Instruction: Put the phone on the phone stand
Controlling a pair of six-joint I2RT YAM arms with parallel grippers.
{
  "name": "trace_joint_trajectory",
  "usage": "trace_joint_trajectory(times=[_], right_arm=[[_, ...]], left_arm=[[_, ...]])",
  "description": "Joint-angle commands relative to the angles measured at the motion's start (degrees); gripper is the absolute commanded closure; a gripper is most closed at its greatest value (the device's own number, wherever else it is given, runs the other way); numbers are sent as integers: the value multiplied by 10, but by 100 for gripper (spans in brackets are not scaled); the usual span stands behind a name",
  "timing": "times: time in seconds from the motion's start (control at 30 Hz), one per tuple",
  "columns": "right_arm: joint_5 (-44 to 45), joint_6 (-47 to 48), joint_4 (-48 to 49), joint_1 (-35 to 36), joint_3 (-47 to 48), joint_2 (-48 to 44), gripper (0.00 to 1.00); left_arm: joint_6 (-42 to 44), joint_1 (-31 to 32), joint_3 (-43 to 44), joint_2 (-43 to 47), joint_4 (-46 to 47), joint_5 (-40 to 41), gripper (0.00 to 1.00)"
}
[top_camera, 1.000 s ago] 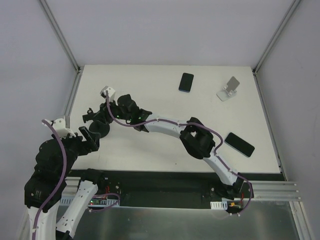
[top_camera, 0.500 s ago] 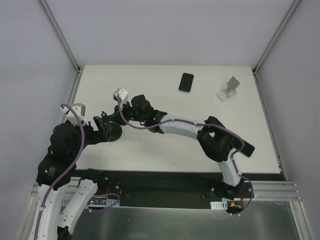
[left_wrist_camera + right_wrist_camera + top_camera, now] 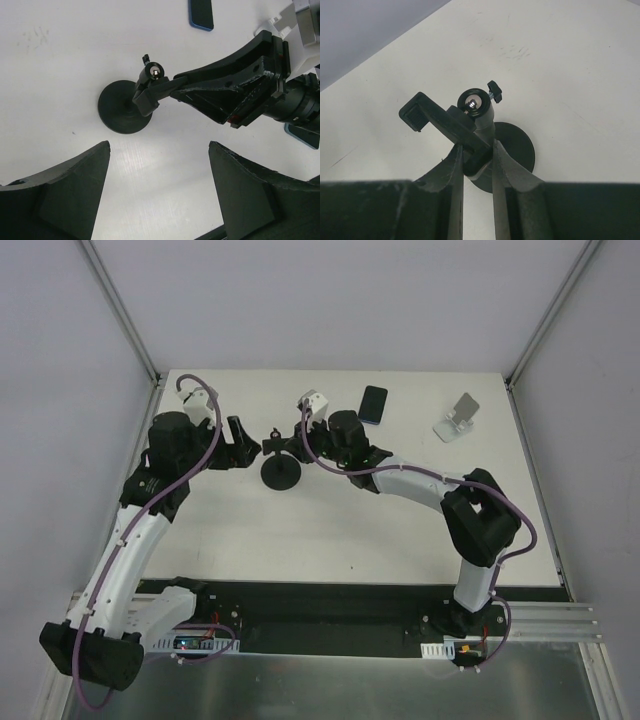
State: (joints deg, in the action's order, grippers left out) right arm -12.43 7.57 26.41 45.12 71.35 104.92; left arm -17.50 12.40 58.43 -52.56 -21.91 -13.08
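The phone stand (image 3: 280, 474) is black with a round disc base and an upright jointed arm. It stands left of the table's middle, towards the back. My right gripper (image 3: 292, 443) is shut on one end of the crossbar at its top; in the right wrist view the fingers (image 3: 454, 167) pinch that end above the disc (image 3: 517, 145). My left gripper (image 3: 243, 443) is open and empty just left of the stand, which shows ahead of it (image 3: 124, 110). The phone (image 3: 373, 405), black with a blue rim, lies flat behind and right of the stand, and also shows in the left wrist view (image 3: 201, 14).
A small silver folded-metal stand (image 3: 457, 418) sits at the back right. My right arm's elbow (image 3: 480, 520) hangs over the right side of the table and covers the spot where a second phone lay. Metal frame posts rise at both back corners.
My right gripper has carried the phone stand from the near left towards the back and middle. My left arm has stretched out and followed it, still open.
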Motion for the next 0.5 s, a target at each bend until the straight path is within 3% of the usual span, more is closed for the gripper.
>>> trace_joint_trajectory(times=[0.0,0.37,0.47], right_arm=[[15,6,-21,9,27,-31,99],[34,88,-250,8,134,-6,99],[34,97,-254,9,137,-7,99]], left_arm=[[32,3,28,-29,64,-63,21],[94,-1,-79,-11,99,-67,22],[86,-1,-81,-20,100,-85,23]])
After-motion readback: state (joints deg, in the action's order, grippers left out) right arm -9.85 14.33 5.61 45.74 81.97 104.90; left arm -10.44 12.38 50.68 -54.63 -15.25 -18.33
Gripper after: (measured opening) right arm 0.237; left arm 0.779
